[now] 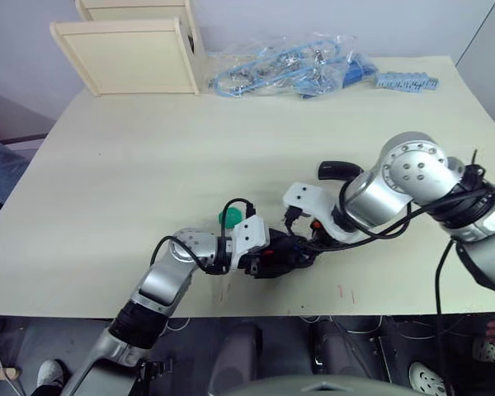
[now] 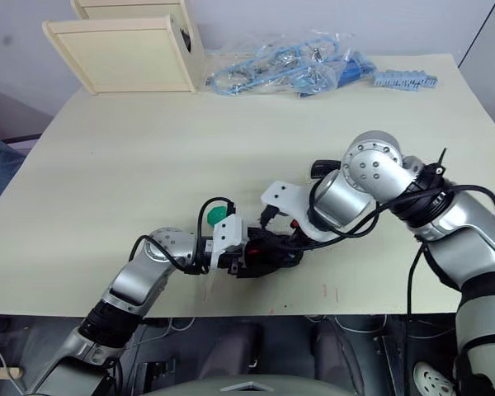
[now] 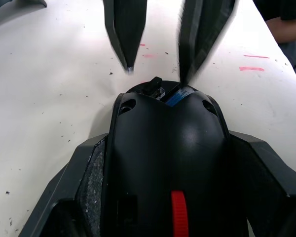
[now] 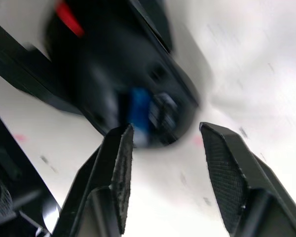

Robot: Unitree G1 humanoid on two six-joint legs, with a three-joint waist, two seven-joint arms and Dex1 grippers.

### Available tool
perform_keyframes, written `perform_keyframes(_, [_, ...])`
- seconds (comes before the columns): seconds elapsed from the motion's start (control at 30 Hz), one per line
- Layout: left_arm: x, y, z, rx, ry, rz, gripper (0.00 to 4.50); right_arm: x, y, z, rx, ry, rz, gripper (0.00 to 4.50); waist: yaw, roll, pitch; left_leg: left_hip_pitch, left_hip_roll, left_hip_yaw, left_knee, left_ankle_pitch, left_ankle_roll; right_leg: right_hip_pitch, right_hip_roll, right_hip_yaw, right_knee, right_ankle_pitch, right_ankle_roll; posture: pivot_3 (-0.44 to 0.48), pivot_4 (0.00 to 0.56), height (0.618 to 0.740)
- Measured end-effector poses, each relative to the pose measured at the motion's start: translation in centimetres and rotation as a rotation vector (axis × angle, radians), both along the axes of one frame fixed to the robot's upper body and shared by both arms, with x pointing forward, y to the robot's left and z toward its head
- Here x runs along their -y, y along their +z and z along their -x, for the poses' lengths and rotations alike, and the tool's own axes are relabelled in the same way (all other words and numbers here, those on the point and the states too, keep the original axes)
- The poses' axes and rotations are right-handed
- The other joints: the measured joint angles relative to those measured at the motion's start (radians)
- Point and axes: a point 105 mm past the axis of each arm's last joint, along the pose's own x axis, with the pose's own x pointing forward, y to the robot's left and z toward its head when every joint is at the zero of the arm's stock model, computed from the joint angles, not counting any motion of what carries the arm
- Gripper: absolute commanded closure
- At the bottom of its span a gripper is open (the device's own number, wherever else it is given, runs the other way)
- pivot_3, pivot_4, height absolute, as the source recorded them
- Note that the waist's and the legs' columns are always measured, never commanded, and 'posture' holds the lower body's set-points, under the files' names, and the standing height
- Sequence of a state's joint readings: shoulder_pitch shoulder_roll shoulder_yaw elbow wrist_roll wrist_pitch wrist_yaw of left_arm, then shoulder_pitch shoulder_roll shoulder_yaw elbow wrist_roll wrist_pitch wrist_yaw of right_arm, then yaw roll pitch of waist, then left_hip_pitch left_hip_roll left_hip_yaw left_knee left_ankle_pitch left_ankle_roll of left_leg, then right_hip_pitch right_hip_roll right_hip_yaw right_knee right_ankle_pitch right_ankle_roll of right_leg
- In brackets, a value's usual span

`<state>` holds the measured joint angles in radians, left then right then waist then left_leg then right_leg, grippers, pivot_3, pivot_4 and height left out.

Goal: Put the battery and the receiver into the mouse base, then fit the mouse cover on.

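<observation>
My left gripper point(image 1: 282, 254) is shut on the mouse base point(image 3: 167, 148), black with a red patch, holding it low over the table's near edge. The blue battery point(image 3: 177, 96) lies in a recess at the base's far end, also blue in the right wrist view point(image 4: 138, 116). A small dark part point(image 3: 155, 84) sits beside it; I cannot tell whether it is the receiver. My right gripper point(image 4: 165, 129) hangs open just past that end, its fingertips point(image 3: 128, 64) straddling the recess without touching. The mouse cover point(image 1: 338, 170) lies on the table behind my right arm.
A green round disc point(image 1: 228, 218) lies just behind my left wrist. At the back stand a wooden box point(image 1: 132, 49), a plastic bag of blue cables point(image 1: 289, 70) and a blue strip point(image 1: 406, 81). The table's front edge point(image 1: 256, 313) runs right below both grippers.
</observation>
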<state>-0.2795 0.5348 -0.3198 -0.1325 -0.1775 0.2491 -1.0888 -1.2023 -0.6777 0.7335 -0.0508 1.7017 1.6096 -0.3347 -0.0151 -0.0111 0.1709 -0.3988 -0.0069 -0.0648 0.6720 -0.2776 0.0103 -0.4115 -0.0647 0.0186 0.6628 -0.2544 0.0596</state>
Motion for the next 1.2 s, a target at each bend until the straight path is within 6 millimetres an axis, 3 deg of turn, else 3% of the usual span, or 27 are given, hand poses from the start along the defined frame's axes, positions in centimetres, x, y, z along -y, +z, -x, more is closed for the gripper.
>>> perform_keyframes(0.27, [0.1,0.0,0.0,0.000,-0.005,0.002,1.47,1.2,3.2,0.8,0.056,-0.035,-0.187,2.49,0.001,0.000,0.000,-0.001,0.000,-0.001,-0.001,0.000,0.000,0.000,0.000,-0.001,-0.001,0.000,0.000,0.000,0.150,0.740])
perform_keyframes(0.57, [-0.1,0.0,0.1,-0.001,-0.005,-0.005,1.47,1.3,4.2,1.9,0.191,-0.032,-0.490,2.49,0.001,0.000,0.000,-0.001,0.001,0.000,-0.001,0.000,0.000,0.000,0.000,-0.001,0.000,0.000,0.000,0.000,0.150,0.740])
perform_keyframes(0.77, [-0.3,0.1,0.3,-0.005,-0.007,-0.012,1.47,2.0,3.1,2.9,0.277,-0.017,-0.751,2.49,0.001,0.000,0.000,0.000,0.001,0.001,-0.001,0.000,0.000,0.000,0.001,0.000,-0.001,0.000,0.000,0.000,0.150,0.740])
perform_keyframes(0.97, [-0.5,0.0,0.4,-0.014,-0.005,-0.015,1.47,2.5,2.2,2.6,0.381,-0.017,-0.846,2.49,0.001,0.000,0.000,0.002,0.001,0.001,-0.001,0.000,0.000,0.001,0.002,0.000,0.000,0.000,0.000,0.000,0.150,0.740])
perform_keyframes(1.1, [-0.6,0.0,0.4,-0.016,-0.004,-0.017,1.47,2.2,0.5,2.8,0.423,0.027,-0.835,3.68,0.001,0.000,0.000,0.002,0.001,0.001,-0.001,0.000,0.000,0.001,0.002,0.001,0.000,0.000,0.000,0.000,0.150,0.740])
perform_keyframes(1.13, [-0.6,0.0,0.4,-0.016,-0.005,-0.019,1.47,1.9,0.1,2.9,0.421,0.034,-0.844,4.37,0.000,0.000,0.000,0.002,0.001,0.001,0.000,0.000,0.000,0.001,0.002,0.001,0.000,0.000,0.000,0.000,0.150,0.740])
perform_keyframes(1.2, [-0.6,0.0,0.4,-0.016,-0.004,-0.019,1.47,1.9,-0.8,2.7,0.416,0.037,-0.840,4.45,0.000,0.000,0.000,0.002,0.001,0.001,0.000,0.000,0.000,0.001,0.002,0.001,0.001,0.000,0.000,0.000,0.150,0.740])
